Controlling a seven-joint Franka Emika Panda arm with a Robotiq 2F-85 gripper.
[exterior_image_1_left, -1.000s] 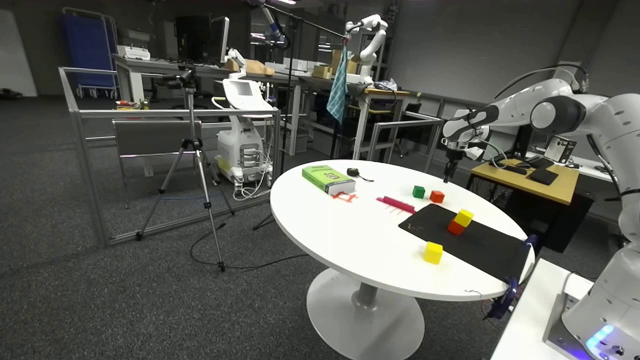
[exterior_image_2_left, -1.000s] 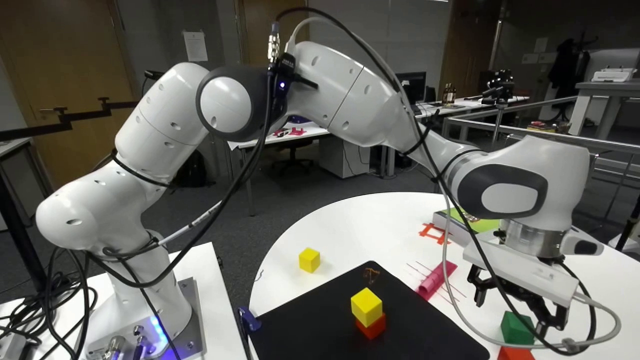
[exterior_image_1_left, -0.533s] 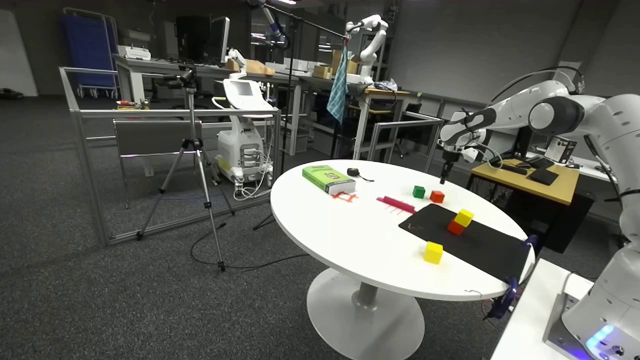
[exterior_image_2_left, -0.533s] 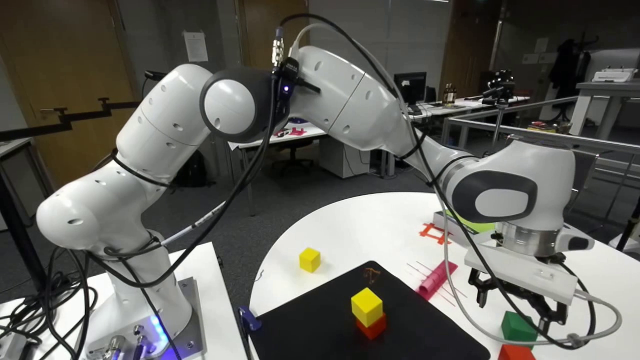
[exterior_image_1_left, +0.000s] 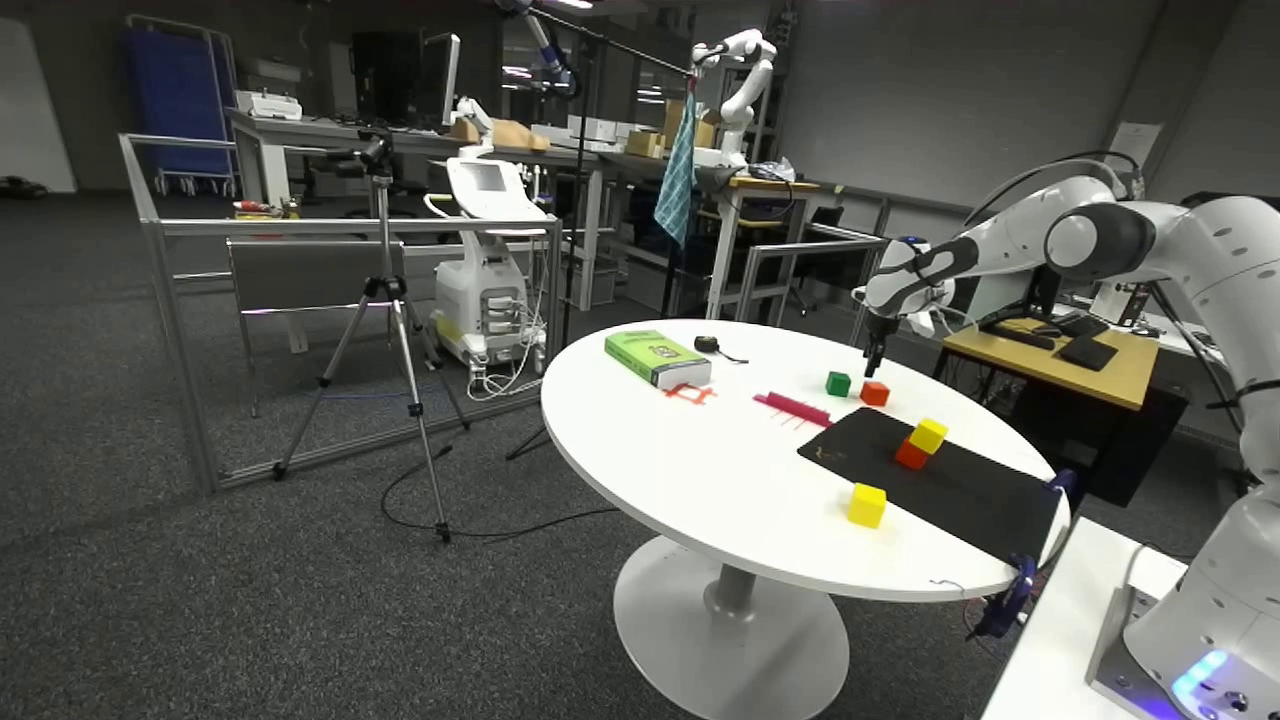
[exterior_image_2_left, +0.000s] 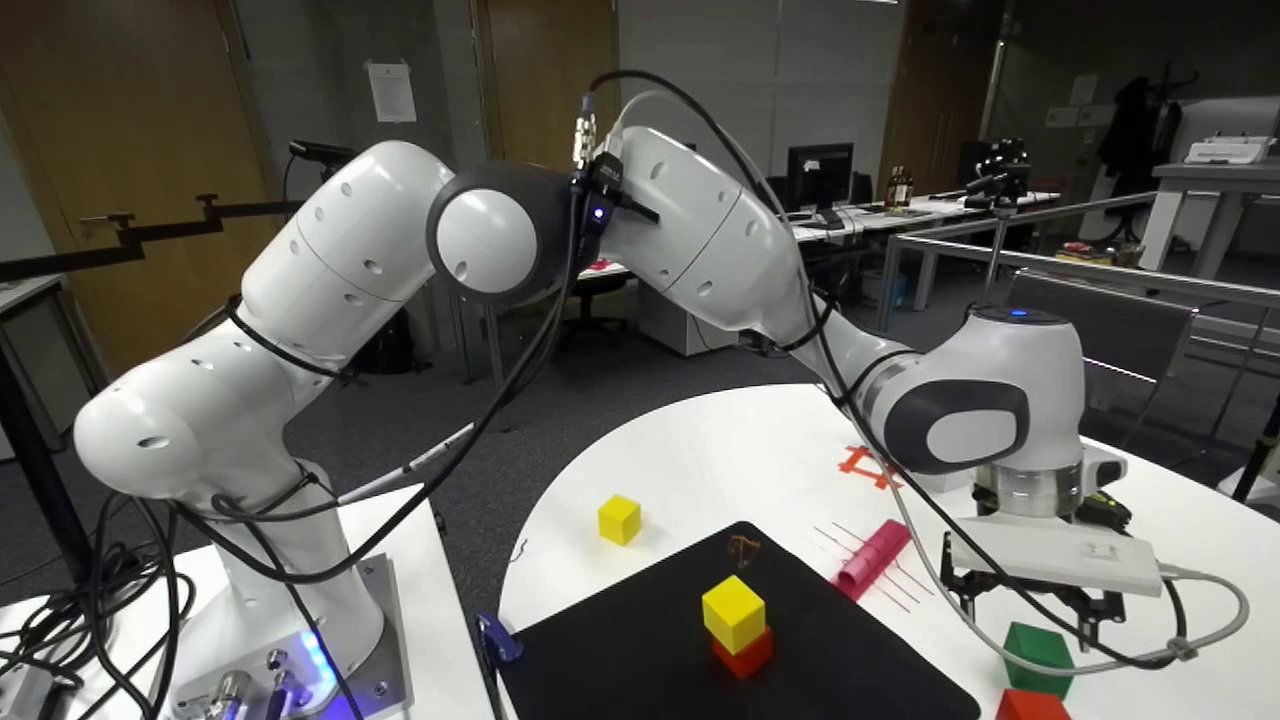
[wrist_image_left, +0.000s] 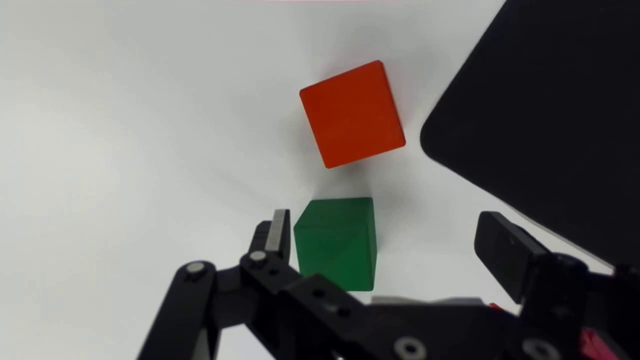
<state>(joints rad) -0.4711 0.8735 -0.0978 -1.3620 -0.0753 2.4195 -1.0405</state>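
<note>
We saw the black 2-fingered gripper (wrist_image_left: 385, 227), jaws apart, move nearer the smooth green cube (wrist_image_left: 336, 245) and smooth red cube (wrist_image_left: 353, 115), apparently leaving both within easier reach.

Over there, the round white surface (exterior_image_1_left: 680, 460) carries a black mat (exterior_image_1_left: 955, 492), green book (exterior_image_1_left: 657, 358), green cube (exterior_image_1_left: 838, 384), red cube (exterior_image_1_left: 874, 394) and yellow cube (exterior_image_1_left: 866, 506).

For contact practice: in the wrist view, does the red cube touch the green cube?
No: white tabletop shows between the red cube and green cube.
</note>
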